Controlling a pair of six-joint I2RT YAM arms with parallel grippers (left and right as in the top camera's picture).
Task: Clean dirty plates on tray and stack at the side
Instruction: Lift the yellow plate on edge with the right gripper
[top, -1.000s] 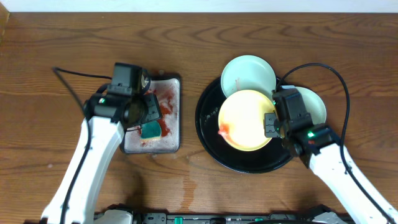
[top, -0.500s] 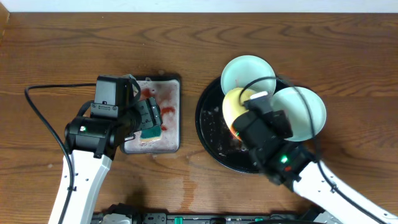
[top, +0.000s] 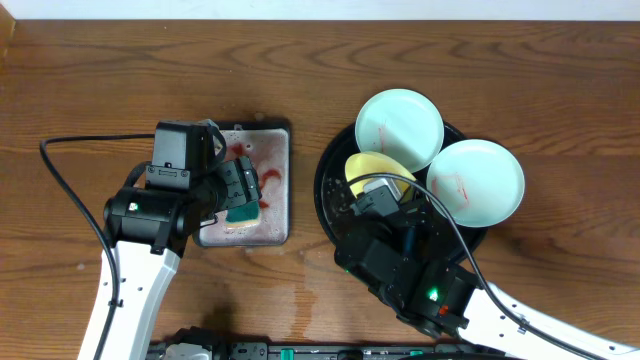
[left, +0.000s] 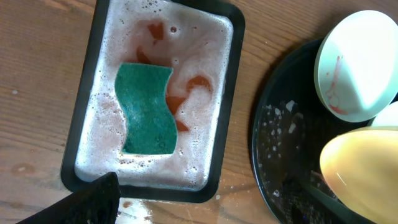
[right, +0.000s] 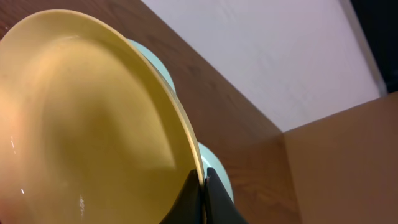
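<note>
surface: brown wood-grain tabletop (top: 520, 70), white wall (right: 280, 56) beyond its far edge | my right jaws clamped on yellow plate (right: 87, 124) rim, plate tilted over round black tray (top: 325, 195) | my left jaws apart above sponge (left: 146, 109) in soapy tray (left: 230, 81)

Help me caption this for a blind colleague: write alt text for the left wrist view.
A green sponge lies in foamy, red-stained water inside a rectangular black tray on a wooden table. At the right edge are part of a round black tray, a white plate smeared red, and a tilted yellow plate.
</note>
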